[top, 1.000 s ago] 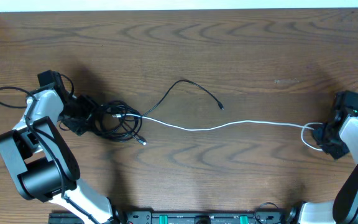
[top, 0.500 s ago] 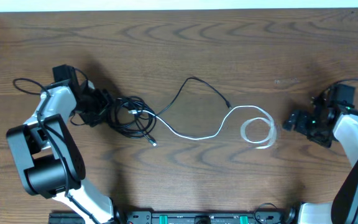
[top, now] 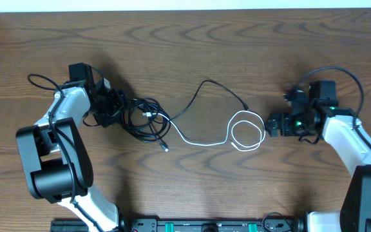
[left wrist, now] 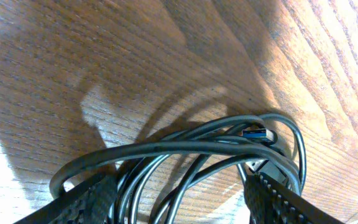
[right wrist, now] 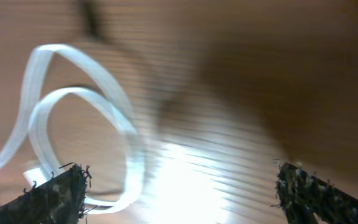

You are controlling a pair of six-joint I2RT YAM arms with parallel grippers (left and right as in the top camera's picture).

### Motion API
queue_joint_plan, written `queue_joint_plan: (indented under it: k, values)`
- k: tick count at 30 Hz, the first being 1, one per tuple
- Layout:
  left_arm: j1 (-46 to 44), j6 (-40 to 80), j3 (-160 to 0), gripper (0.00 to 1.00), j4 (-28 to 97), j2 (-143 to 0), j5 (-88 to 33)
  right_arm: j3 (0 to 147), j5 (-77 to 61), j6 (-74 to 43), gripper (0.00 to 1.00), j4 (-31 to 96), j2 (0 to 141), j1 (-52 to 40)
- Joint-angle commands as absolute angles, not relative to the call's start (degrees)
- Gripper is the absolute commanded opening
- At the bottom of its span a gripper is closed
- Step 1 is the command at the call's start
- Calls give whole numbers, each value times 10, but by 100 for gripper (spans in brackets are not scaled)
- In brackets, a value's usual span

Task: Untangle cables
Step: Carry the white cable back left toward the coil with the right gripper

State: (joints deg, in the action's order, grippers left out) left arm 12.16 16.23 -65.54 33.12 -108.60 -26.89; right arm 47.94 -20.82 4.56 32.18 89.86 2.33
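Note:
A tangled bundle of black cables point(top: 145, 119) lies left of centre, and my left gripper point(top: 111, 106) is part open around its left side. In the left wrist view several black strands point(left wrist: 185, 149) and a blue-tipped plug point(left wrist: 257, 133) run between the fingers of that gripper point(left wrist: 179, 202). From the bundle a thin black cable point(top: 192, 96) arches up to the right. The white cable point(top: 205, 144) leaves the bundle too and ends in a slack loop. My right gripper point(top: 272, 124) stands open just right of the loop, holding nothing. Its wrist view is blurred, with the white loop point(right wrist: 79, 137) by its left finger.
The thicker arm wires curl beside each arm, one at the left point(top: 40, 80) and one at the right point(top: 340, 74). A rail with the arm bases point(top: 205, 225) runs along the front edge. The wooden table ends at a white strip at the back.
The right gripper opened and let go of the white cable, then moved left. The taut white cable went slack and curled into a loop. The left gripper carried the black bundle to the right.

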Motion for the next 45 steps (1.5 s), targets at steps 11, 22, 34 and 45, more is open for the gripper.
queue_joint_plan:
  k: [11, 22, 34, 45]
  values:
    - [114, 152, -640, 72, 329, -1109, -310, 490, -350, 90, 90, 174, 870, -195]
    - [83, 152, -640, 72, 322, -1109, -309, 490, -204, 48, 88, 59, 915, -342]
    - [79, 153, -640, 72, 320, -1109, -312, 490, -253, 10, 71, -69, 1025, -378]
    - [79, 152, -640, 72, 320, -1109, -324, 490, -185, -51, 50, -126, 1108, -407]
